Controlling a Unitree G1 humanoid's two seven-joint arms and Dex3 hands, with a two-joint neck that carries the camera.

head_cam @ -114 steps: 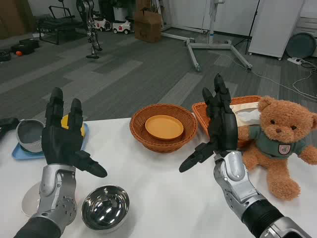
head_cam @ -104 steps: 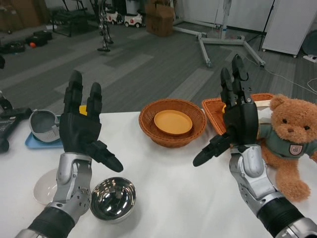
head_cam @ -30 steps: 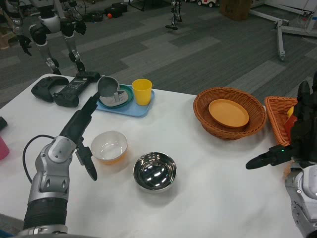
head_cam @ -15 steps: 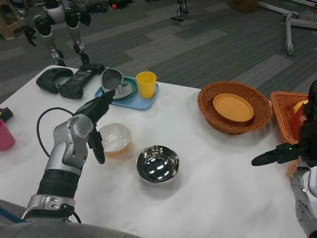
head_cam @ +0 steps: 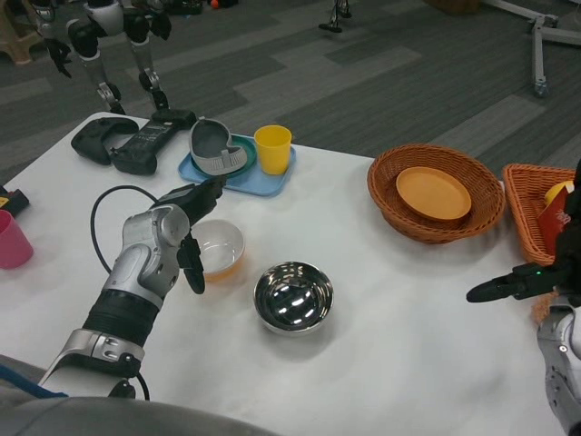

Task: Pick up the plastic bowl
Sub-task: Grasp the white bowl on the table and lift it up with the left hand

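The plastic bowl (head_cam: 219, 249), pale with an orange tint at the bottom, stands on the white table (head_cam: 390, 363) left of centre. My left hand (head_cam: 192, 229) is at the bowl's left rim, fingers spread, with the thumb hanging down beside the bowl's wall; nothing is in its grasp. Whether it touches the rim I cannot tell. My right hand (head_cam: 526, 280) shows only partly at the right edge, raised over the table with one finger stretched to the left, holding nothing.
A steel bowl (head_cam: 293, 295) sits just right of the plastic one. Behind are a blue tray (head_cam: 245, 179) with a grey cup (head_cam: 212, 148) and yellow cup (head_cam: 273, 149), a wicker basket (head_cam: 408, 213) holding an orange plate (head_cam: 433, 192), and black controllers (head_cam: 127, 143). A pink cup (head_cam: 11, 240) stands far left.
My left hand has moved right and closed in on the bowl's left rim. The camera has shifted a little; the right hand stays at the right edge.
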